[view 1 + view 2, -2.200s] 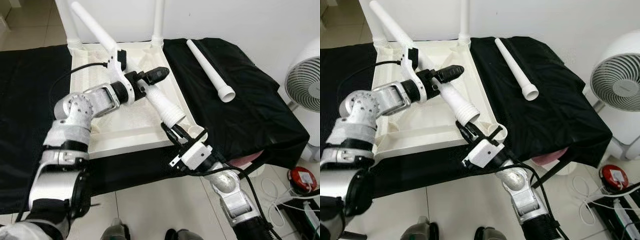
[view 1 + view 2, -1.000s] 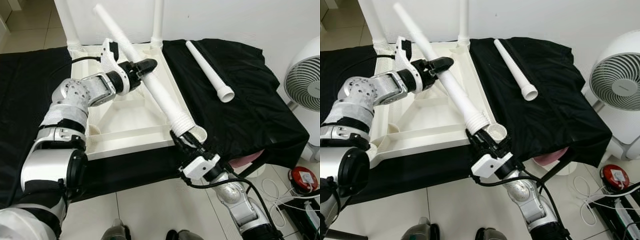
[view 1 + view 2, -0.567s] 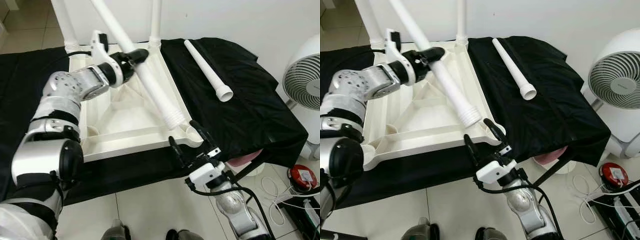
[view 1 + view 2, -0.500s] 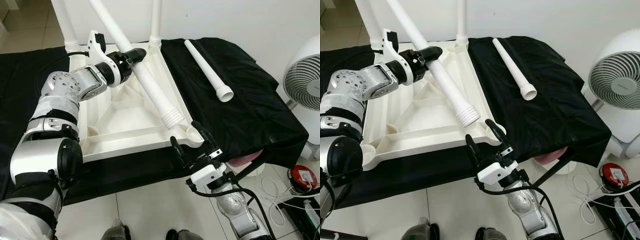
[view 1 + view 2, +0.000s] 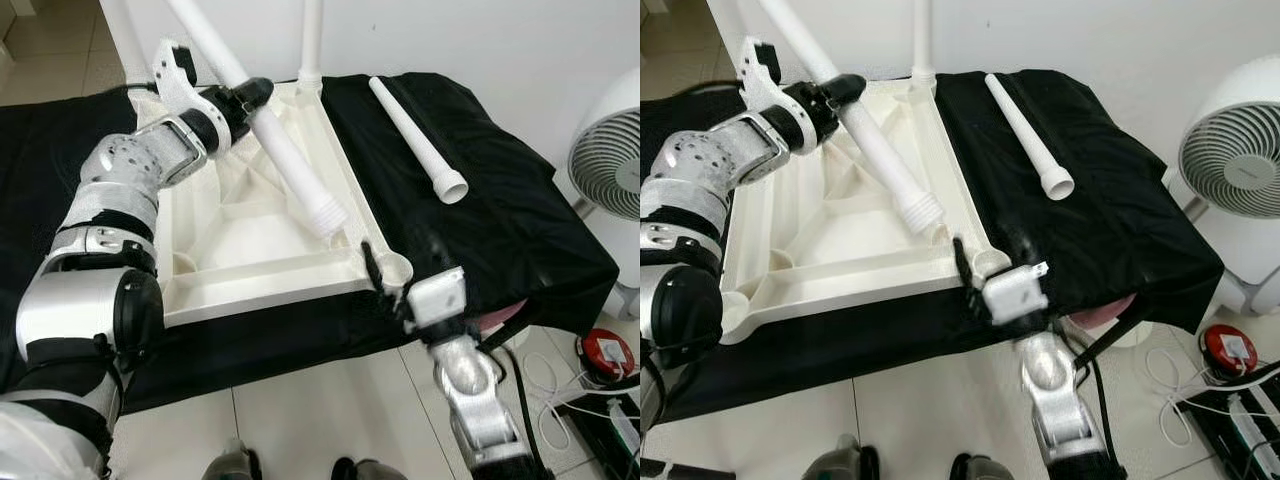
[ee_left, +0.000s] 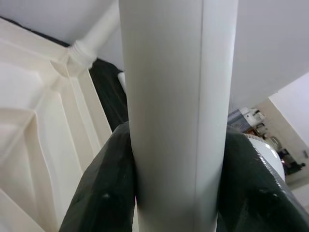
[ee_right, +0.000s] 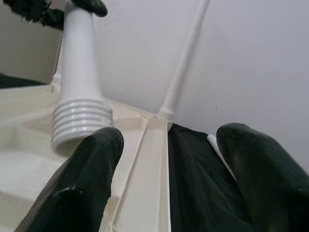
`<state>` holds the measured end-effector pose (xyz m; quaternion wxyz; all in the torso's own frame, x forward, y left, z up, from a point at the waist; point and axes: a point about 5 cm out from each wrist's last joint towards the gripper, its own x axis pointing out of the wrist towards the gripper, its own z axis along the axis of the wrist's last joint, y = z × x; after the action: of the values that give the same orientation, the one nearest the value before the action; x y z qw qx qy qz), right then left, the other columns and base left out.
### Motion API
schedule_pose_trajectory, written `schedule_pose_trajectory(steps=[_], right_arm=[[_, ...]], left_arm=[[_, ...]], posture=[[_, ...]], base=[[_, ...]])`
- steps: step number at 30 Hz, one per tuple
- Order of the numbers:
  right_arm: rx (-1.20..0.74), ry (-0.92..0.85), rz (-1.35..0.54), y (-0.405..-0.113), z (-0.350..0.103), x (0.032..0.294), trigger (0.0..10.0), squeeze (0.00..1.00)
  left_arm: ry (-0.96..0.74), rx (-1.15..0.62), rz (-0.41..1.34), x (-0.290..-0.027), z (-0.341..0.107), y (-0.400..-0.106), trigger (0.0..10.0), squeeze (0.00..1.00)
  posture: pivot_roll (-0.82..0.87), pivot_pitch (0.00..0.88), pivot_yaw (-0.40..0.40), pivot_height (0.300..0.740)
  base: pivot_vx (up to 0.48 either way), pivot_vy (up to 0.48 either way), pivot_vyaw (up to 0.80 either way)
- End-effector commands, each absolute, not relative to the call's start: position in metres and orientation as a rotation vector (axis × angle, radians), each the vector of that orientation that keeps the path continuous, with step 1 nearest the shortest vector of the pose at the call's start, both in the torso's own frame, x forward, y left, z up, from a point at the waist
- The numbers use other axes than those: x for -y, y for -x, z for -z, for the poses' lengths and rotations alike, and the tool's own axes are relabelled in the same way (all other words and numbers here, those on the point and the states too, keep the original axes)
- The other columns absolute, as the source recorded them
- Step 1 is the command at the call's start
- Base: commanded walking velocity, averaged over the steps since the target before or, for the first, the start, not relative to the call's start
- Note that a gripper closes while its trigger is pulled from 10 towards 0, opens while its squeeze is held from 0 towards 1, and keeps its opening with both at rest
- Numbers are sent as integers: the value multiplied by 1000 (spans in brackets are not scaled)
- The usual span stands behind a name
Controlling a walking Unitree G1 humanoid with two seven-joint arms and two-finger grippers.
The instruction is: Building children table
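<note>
Right tool (image 5: 400, 262) motion-blurred; held leg (image 5: 270, 130) cut off at top edge; socket (image 5: 992, 262) partly hidden.

Inverted tabletop (image 5: 250, 250) lies on the cloth-covered surface (image 5: 520, 230), two legs (image 5: 311, 40) standing at its far corners. A loose leg (image 5: 415, 140) lies on the cloth to its right. Fan (image 5: 610, 165) stands further right; cables (image 5: 600, 400) on the floor below.

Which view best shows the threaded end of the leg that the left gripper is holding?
The right wrist view: the threaded end shows at the left, beyond the gripper's finger, ribs distinct. The eye views show it small, hanging over the tabletop near the corner socket. The left wrist view shows the leg shaft between the left gripper fingers.
</note>
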<state>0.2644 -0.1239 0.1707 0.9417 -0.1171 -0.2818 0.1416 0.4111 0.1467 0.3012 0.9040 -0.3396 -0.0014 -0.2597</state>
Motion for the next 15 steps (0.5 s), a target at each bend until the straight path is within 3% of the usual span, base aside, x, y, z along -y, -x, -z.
schedule_pose_trajectory(steps=[1, 8, 15], right_arm=[[534, 182, -281, -267, -170, 126, 10000, 0], [488, 75, -357, -293, -198, 120, 10000, 0], [410, 122, -438, -307, -205, 114, 10000, 0]], left_arm=[[654, 153, 827, -136, -315, -401, 10000, 0], [487, 271, 824, -124, -327, -394, 10000, 0], [389, 335, 826, -112, -329, -385, 10000, 0]], posture=[[-14, 68, -1, 740], [-10, 42, -12, 740], [-5, 31, -13, 740]], base=[[0, 0, 0], [0, 0, 0], [0, 0, 0]])
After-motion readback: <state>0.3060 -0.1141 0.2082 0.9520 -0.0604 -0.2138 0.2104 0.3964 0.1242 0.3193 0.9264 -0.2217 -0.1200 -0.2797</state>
